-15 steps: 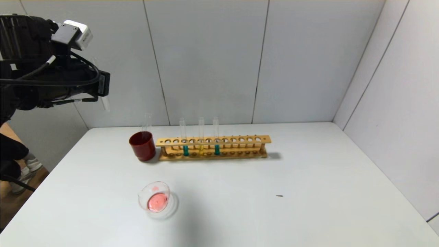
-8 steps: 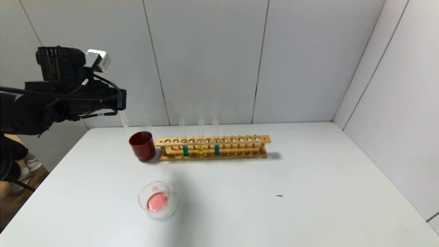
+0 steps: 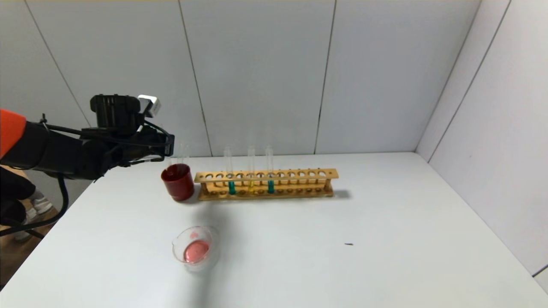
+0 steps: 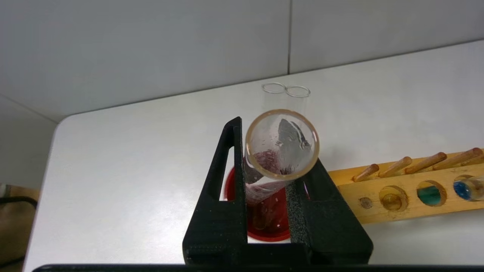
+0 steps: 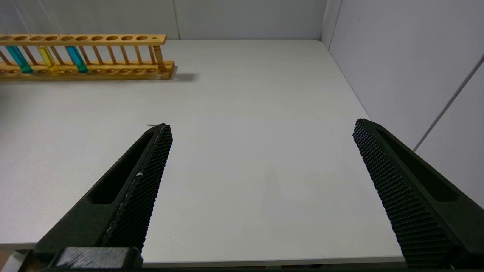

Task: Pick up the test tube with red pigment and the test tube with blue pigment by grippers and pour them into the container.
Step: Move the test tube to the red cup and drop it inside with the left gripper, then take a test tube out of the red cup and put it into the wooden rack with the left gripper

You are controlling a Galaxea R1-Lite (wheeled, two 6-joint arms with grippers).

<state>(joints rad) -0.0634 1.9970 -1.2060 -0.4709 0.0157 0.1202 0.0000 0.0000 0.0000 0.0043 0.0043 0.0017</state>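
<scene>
So we've got the left gripper clamped on the test tube with red pigment, which looks emptied, just reddish streaks inside. It hangs right above the dark red cup at the left end of the wooden rack, where two other empty tubes already stand. The container sits nearer us on the table with pink liquid in it, so we reckon the red pour is done and this step is dropping off the used tube. Next we lower it into the cup and let go gently. The test tube with blue pigment waits in the rack. The right gripper is parked wide open over the table's right side
</scene>
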